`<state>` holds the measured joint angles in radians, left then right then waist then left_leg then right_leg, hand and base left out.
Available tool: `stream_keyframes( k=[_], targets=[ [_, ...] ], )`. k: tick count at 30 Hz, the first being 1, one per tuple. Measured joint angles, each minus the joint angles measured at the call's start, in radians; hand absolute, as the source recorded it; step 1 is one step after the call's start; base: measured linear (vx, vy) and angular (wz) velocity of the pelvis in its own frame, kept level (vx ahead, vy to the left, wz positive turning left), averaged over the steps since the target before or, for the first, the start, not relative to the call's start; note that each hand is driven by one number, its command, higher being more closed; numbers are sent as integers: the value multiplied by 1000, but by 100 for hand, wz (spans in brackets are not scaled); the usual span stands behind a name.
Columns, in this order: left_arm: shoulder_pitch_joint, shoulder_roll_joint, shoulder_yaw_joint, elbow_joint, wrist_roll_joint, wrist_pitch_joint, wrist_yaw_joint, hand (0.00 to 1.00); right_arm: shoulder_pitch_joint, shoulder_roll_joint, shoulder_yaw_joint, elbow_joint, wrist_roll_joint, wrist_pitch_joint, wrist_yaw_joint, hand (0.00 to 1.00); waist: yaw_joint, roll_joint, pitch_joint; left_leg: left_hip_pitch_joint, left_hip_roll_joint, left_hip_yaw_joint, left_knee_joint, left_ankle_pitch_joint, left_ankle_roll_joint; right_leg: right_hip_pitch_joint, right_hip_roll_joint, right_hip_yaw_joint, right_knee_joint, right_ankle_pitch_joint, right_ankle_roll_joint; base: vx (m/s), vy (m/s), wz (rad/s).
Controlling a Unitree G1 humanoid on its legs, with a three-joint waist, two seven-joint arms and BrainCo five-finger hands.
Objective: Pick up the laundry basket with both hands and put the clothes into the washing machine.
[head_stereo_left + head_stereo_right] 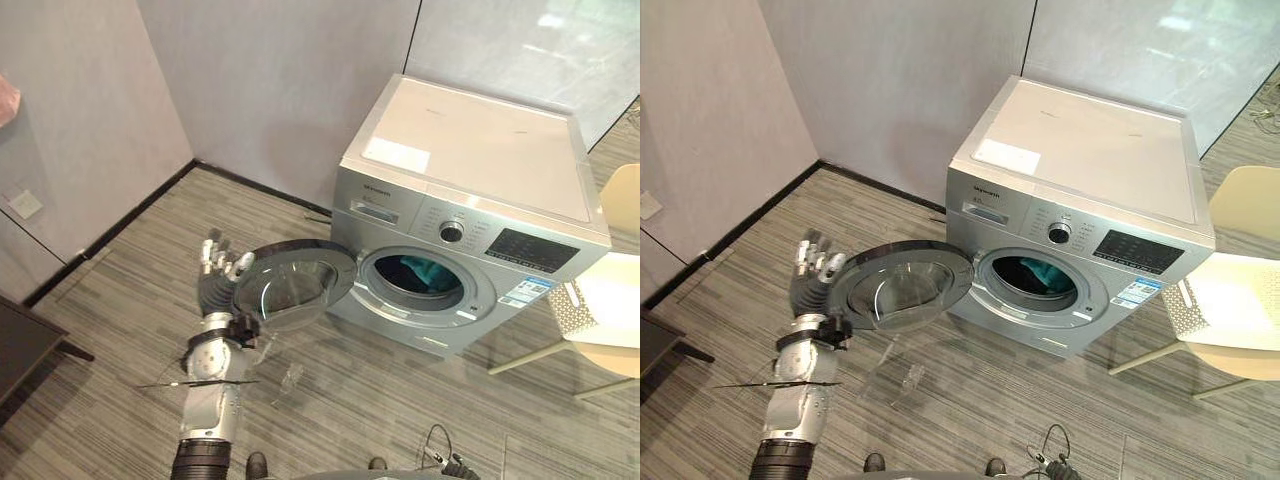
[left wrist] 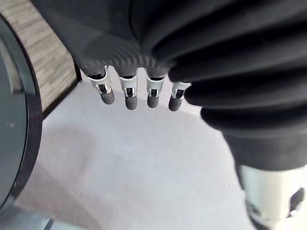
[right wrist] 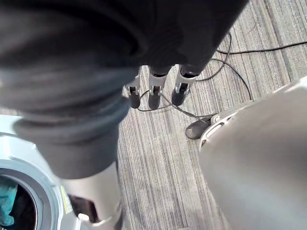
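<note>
Left arm (image 1: 212, 385), just beside the washing machine door (image 1: 290, 285): silver-grey forearm, black clamp ring, black ribbed sleeve at its base. Left hand (image 1: 213, 290): dark ribbed cover, silver fingers (image 2: 128, 91), dark tips. Right hand (image 3: 154, 93): same cover and fingers.

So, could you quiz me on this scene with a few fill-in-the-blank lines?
1. The door of the washer stands ____.
2. The teal clothes lie ____ the washer.
3. The hand beside the door is the robot's ____ one.
4. Seen from the robot, the chair is on the washer's ____ side.

Missing words: open; inside; left; right.
</note>
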<state>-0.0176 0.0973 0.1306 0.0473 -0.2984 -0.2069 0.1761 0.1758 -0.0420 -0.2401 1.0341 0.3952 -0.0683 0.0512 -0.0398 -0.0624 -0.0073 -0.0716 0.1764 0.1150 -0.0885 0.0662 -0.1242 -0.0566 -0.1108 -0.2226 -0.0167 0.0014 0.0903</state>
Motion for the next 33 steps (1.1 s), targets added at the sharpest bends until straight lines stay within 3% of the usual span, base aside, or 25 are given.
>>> stream_keyframes(
  k=[6,8,9,10,12,15,18,20,23,25,29,32,33],
  targets=[
    [-208,170,212,242,-7,-2,106,0,7,-6,3,-78,-14,-3,21,0,1,-20,39,-55,3,72,-2,1,-1,-78,3,64,-37,44,5,-60,3,-32],
    [-311,286,252,320,-17,-1,127,0,5,-9,8,-99,-17,-3,22,0,2,-45,60,-91,9,109,6,2,-2,-133,8,101,-43,73,5,-85,-14,-56],
    [-403,389,272,360,-24,0,137,0,9,-5,23,-123,-18,-3,24,0,-1,-72,77,-136,16,136,29,1,-2,-183,13,131,-49,98,6,-56,-23,-53],
    [-447,423,275,378,-22,0,140,0,11,-5,32,-130,-18,-3,28,0,-1,-81,81,-155,19,142,38,0,-4,-200,15,145,-55,112,17,-70,-36,-55],
    [-653,517,256,499,-23,-1,156,0,14,-5,76,-176,-12,-3,46,0,-1,-89,97,-239,66,158,81,-6,-7,-282,50,174,-70,221,50,-113,-46,-51],
    [-815,554,195,611,-20,7,169,0,17,-4,126,-235,-7,-12,57,0,-2,-93,106,-312,118,167,144,-27,-9,-340,92,188,-81,332,58,-114,0,-46],
    [-928,554,97,707,7,27,169,0,18,-4,178,-318,3,-25,58,0,-3,-104,129,-382,147,175,215,-60,0,-394,111,196,-82,406,45,-63,58,-27],
    [-981,548,68,783,7,31,148,0,19,-3,211,-373,20,-33,59,0,-1,-114,157,-422,165,169,278,-91,4,-408,114,194,-82,419,30,-73,70,-13],
    [-1001,471,56,913,-1,77,101,0,19,-1,255,-425,37,-37,60,0,3,-115,162,-487,202,146,359,-133,9,-433,140,186,-82,449,-6,-39,68,-11],
    [-1008,434,55,923,7,63,85,0,20,7,261,-434,36,-37,59,0,8,-115,162,-496,208,130,379,-131,6,-428,145,164,-82,451,-8,34,79,6],
    [-969,295,41,975,61,88,42,0,16,10,259,-442,36,-30,57,0,41,-115,162,-462,200,123,383,-131,7,-385,137,146,-82,451,-8,27,74,11],
    [-823,130,10,972,230,127,42,0,15,19,254,-441,35,-17,55,0,51,-109,163,-379,181,121,341,-140,21,-313,122,137,-82,448,-5,31,104,25],
    [-735,55,-35,976,279,139,39,0,15,25,239,-437,35,-11,52,0,52,-94,165,-335,169,132,318,-140,21,-276,109,125,-82,437,7,70,124,36]
  ],
)
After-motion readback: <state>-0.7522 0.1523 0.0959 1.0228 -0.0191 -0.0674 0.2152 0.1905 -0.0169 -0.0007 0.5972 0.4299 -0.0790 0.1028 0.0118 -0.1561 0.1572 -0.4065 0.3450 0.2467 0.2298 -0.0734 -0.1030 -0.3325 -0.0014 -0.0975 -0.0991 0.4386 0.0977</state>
